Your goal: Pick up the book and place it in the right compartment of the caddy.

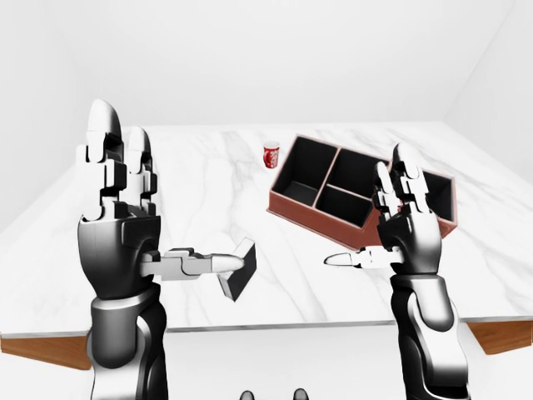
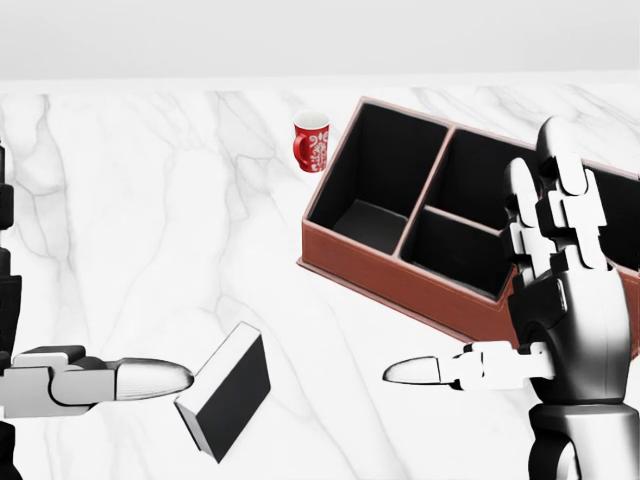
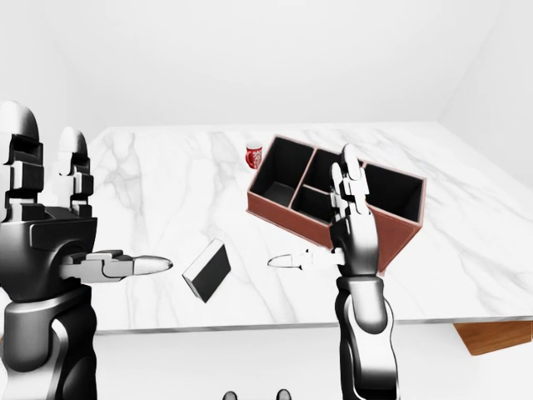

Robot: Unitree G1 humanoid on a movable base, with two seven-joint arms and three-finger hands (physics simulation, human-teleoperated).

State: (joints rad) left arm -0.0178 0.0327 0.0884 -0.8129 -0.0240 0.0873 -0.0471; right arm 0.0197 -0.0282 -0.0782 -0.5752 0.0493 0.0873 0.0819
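Note:
The book (image 2: pixel 225 405), black-covered with white page edges, stands on its edge on the marble table (image 2: pixel 150 220) near the bottom of the head view. The brown caddy (image 2: pixel 392 285) with black compartments stands to its upper right. My right hand (image 3: pixel 312 208) covers part of the caddy's right compartment (image 1: pixel 439 193). Both hands are raised and open, fingers upright, thumbs pointing inward, holding nothing. My left hand (image 1: pixel 171 200) is left of the book, and its thumb tip (image 3: pixel 158 265) ends just short of it in the right-eye view.
A red patterned mug (image 2: pixel 311 141) stands on the table just left of the caddy's upper corner. The table's near edge (image 1: pixel 275 325) runs below my hands. Brown wood (image 1: pixel 42 350) shows beneath the table at both lower corners.

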